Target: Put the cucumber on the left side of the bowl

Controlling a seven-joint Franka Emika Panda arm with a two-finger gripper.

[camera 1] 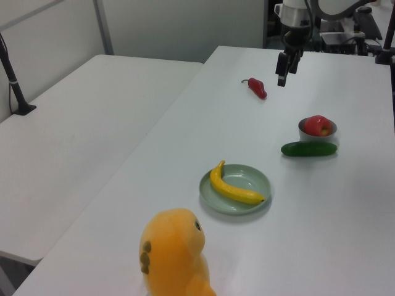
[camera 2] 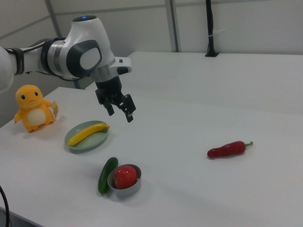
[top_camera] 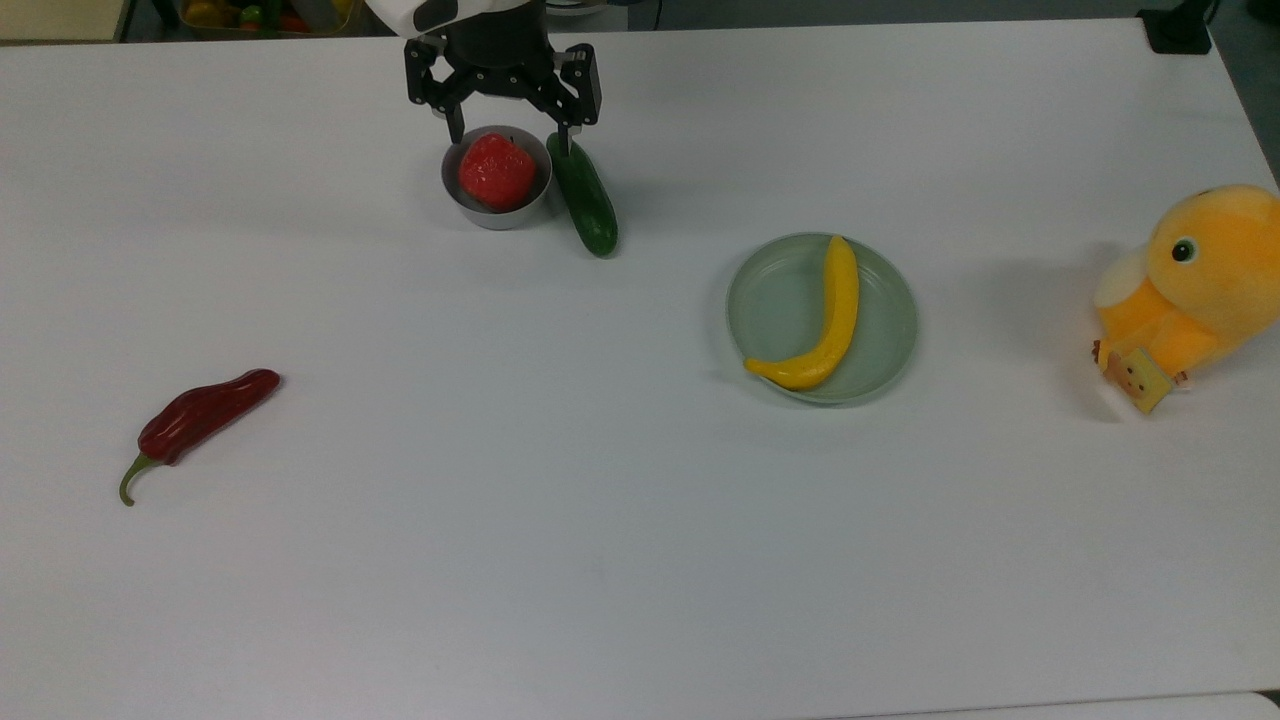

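Note:
The glossy dark green cucumber lies flat on the table, touching the small grey metal bowl. It is on the bowl's right in the top view and on its left in the right view, cucumber beside bowl. A red fruit sits in the bowl. My gripper hangs open and empty well above the table, just behind the bowl in the top view. In the left view the gripper is beyond the bowl and cucumber.
A pale green plate with a yellow banana sits to the top view's right. An orange plush toy is at the far right edge. A dark red chili pepper lies at the left. The table's front half is open.

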